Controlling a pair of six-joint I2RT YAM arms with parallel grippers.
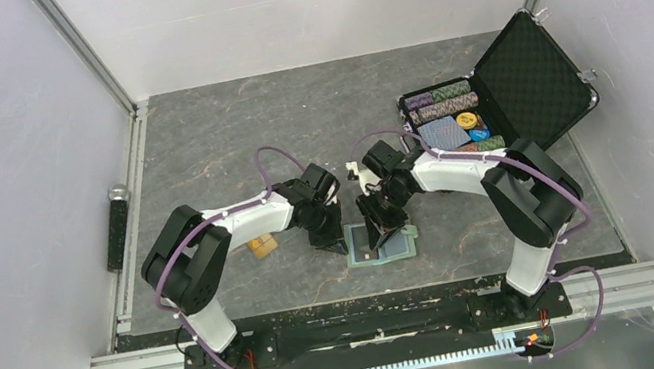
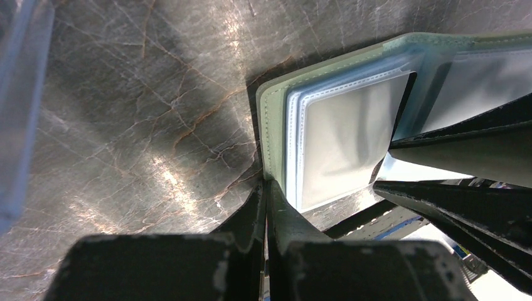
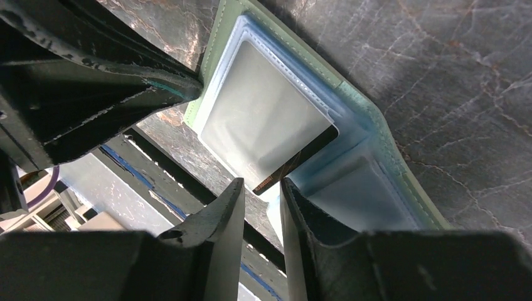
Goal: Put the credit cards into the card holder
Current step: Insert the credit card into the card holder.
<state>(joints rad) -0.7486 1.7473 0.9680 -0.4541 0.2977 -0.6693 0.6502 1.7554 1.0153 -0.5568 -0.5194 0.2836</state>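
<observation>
Closest to the right wrist lens, the right jaws are standing narrowly parted. A slim gap is showing between their two scuffed, wedge-shaped black plastic fingers (image 3: 213,244), and they are gripping nothing. Just past the tips, a thin dark grey-black rectangular plastic credit card (image 3: 300,158) is sitting slantwise. Most of it is lying under a frosted clear-plastic pocket (image 3: 270,113), and one bare corner is pointing into the mouth of that gap.

The pocket belongs to the small pale green square bifold card holder (image 2: 271,119). It is made of a soft, stitched material with light blue inner sleeves. It is lying opened flat on the dark grey, stone-look tabletop (image 2: 125,125), which is glossy and veined with rust-brown cracks. In the overhead view the card holder is lying between the two arms, toward the near edge.

The left jaws are pressed fully together, only a hairline seam showing between their matte black fingers (image 2: 241,232). Their tips are touching the card holder's green outer edge partway along one side. Whether they are pinching that edge or only bearing on it, I cannot tell.

A small flat orange-gold card (image 1: 262,246) is lying on the tabletop just beside the left arm, well apart from both jaws. At the far right, a large black hard case with metal edges (image 1: 533,77) is standing open, with striped round chips (image 1: 440,101) lying in rows inside.
</observation>
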